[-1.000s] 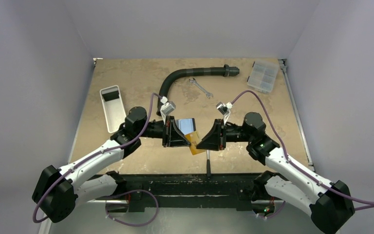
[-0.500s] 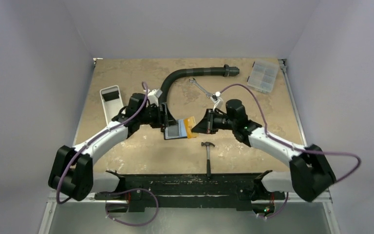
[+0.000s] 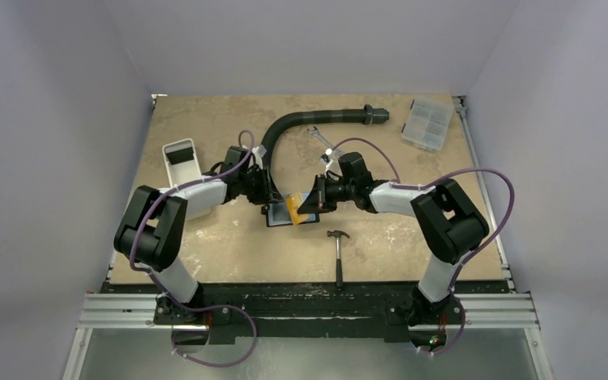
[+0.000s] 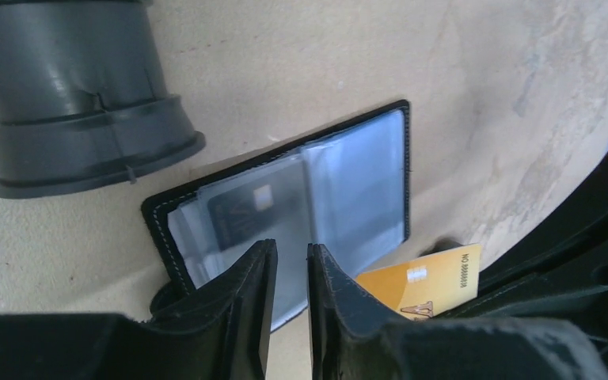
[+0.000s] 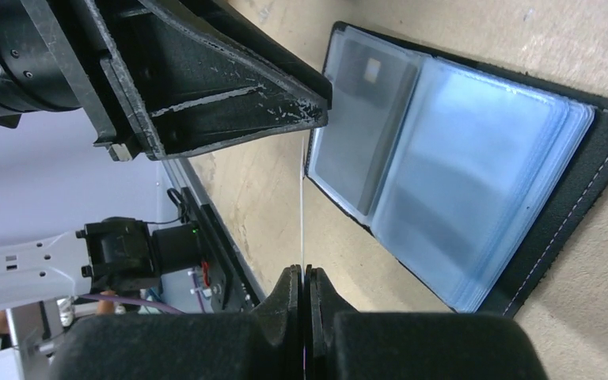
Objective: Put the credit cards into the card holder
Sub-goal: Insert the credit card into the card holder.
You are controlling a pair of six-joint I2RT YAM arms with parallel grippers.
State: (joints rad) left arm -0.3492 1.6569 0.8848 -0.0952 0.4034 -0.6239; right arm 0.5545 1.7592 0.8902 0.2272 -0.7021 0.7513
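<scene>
looking like a robot lab test cell, plain pale walls (image 3: 47, 119) boxing in a beige tabletop (image 3: 206, 253), aluminium rail (image 3: 324, 320) running along the bottom edge, hammer (image 3: 338, 257) lying lower centre

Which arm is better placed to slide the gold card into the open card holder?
Right. The right gripper pinches the gold card beside the open card holder; the left gripper carries no card and sits at the holder's edge.
</scene>
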